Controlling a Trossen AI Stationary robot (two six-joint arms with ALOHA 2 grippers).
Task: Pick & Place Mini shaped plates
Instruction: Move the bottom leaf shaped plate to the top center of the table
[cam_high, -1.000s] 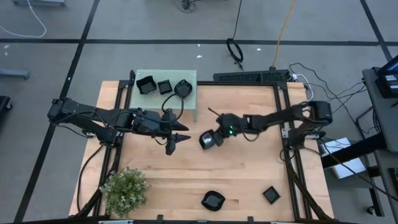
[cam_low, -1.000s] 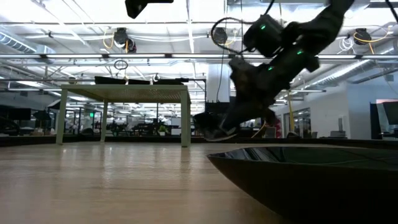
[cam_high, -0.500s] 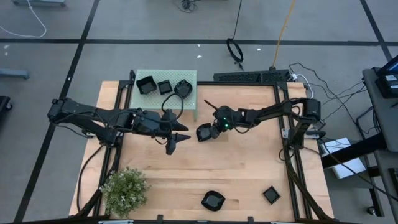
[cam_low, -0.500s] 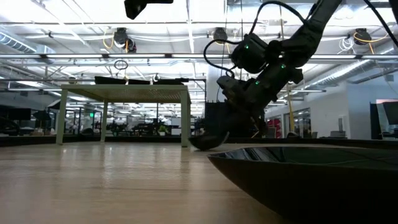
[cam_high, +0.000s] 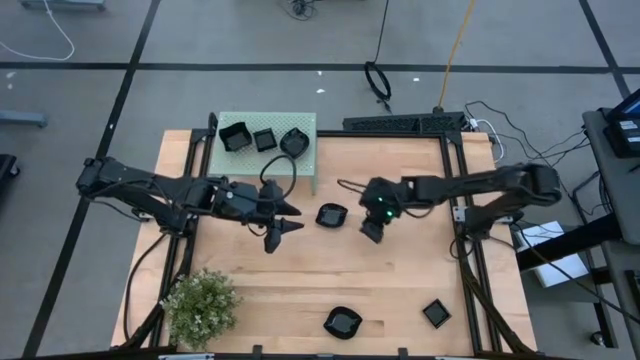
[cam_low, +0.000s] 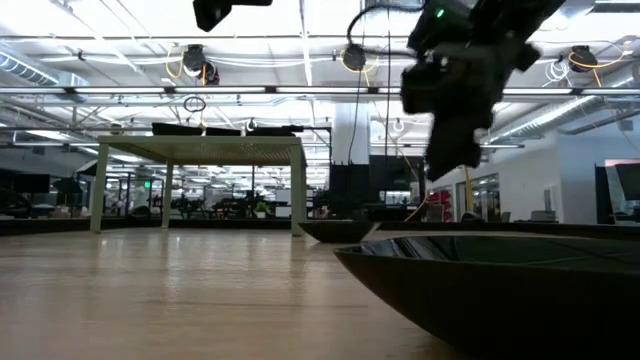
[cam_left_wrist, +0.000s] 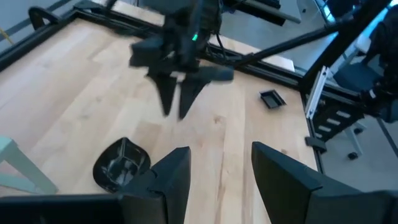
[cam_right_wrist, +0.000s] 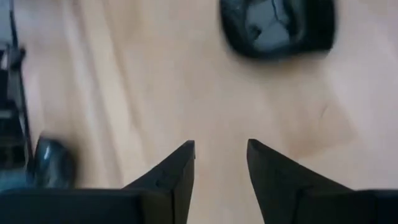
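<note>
One glossy black mini plate (cam_high: 331, 214) lies flat on the wooden table, between my two grippers and just near of the pale green stand (cam_high: 310, 170). It also shows as plate (cam_left_wrist: 121, 165), plate (cam_right_wrist: 277, 25) and plate (cam_low: 335, 230). My right gripper (cam_high: 372, 232) hangs open above the table to the plate's right, nothing between its fingers (cam_right_wrist: 180, 168). My left gripper (cam_high: 290, 218) hovers open to the plate's left, fingers (cam_left_wrist: 174, 180) empty. Three more plates (cam_high: 264, 138) rest on top of the stand.
Two other black plates lie near the front edge: a rounded one (cam_high: 342, 322), huge in the low view (cam_low: 500, 290), and a small square one (cam_high: 436, 313). A potted plant (cam_high: 200, 303) stands at the front left. Bare wood lies between the grippers and the front plates.
My right gripper carried the tilted plate toward the stand and lowered it onto the table. It then opened, let go, rose and drew back toward the table's right and near side. The plate now lies flat where it was set down.
</note>
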